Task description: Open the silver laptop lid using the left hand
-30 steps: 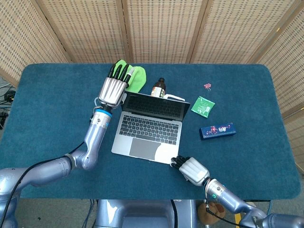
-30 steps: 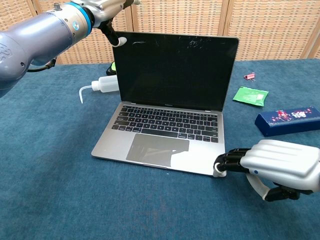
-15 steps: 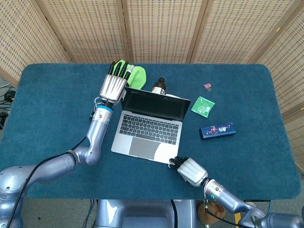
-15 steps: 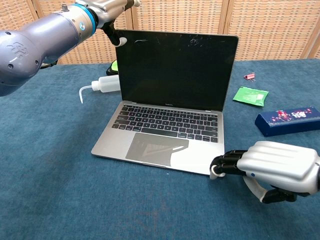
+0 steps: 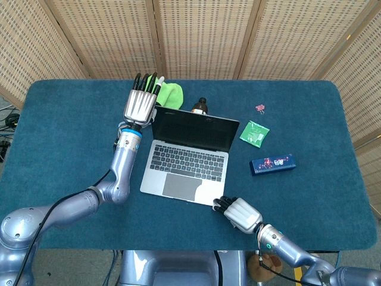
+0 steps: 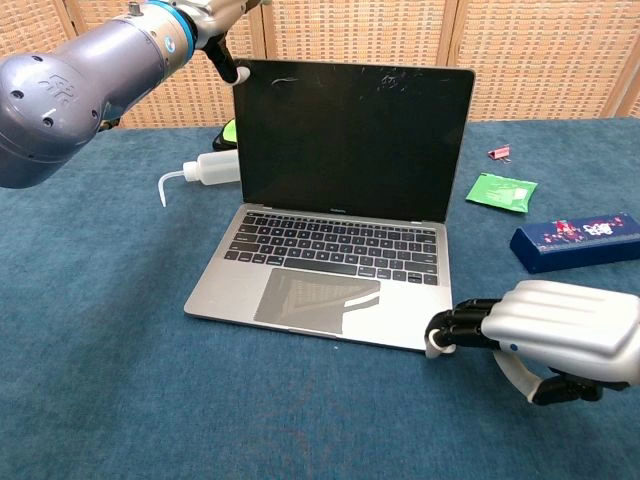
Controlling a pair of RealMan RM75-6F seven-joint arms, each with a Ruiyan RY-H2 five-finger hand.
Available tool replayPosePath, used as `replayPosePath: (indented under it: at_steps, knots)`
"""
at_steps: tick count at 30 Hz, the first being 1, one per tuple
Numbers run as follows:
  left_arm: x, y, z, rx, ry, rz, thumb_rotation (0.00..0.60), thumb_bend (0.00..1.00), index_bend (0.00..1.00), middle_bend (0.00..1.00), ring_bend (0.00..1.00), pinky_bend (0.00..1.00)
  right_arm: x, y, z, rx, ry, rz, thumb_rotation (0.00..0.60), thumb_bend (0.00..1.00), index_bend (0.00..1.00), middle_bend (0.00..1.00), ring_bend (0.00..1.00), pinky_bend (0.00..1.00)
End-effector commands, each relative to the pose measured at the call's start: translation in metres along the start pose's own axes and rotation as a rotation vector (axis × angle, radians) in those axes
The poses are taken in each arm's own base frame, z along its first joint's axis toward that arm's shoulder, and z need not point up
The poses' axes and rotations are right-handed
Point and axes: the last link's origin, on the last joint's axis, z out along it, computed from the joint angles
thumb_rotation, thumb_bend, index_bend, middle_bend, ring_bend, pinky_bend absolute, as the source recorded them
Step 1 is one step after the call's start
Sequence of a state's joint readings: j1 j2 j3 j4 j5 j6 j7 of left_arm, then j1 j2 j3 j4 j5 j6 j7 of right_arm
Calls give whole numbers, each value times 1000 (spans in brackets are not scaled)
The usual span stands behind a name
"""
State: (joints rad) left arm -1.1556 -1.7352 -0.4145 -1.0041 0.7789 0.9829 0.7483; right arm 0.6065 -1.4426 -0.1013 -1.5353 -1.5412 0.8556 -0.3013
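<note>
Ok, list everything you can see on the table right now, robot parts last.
Laptop: one, silver, open, table centre.
Squeeze bottle: one, white, behind the laptop's left side.
Brown bottle: one, behind the lid.
Green cloth: one, back of table, left of the brown bottle.
Green packet: one, right of the laptop.
Blue box: one, right, nearer than the packet.
Pink clip: one, back right.
Left robot hand: at the lid's top left corner.
Right robot hand: fingers at the laptop's front right corner.

High head view down over table (image 5: pixel 59 131); low, close chest view; shared laptop (image 5: pixel 189 156).
</note>
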Motion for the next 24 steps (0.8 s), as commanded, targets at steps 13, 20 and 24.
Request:
replayPosePath:
  at_steps: [13, 20, 24]
  knots:
    - [21, -20, -25, -41, 45, -7, 600, 402, 0, 0, 0, 0, 27, 0, -6, -11, 121, 36, 600, 1000, 168, 192, 139, 384]
    - [42, -38, -45, -52, 59, -72, 600, 396, 0, 0, 0, 0, 53, 19, -20, -64, 228, 40, 600, 1000, 168, 192, 139, 384]
    - [55, -53, -58, -57, 85, -84, 600, 396, 0, 0, 0, 0, 64, 42, -33, -123, 287, 21, 600, 1000, 168, 192, 139, 384]
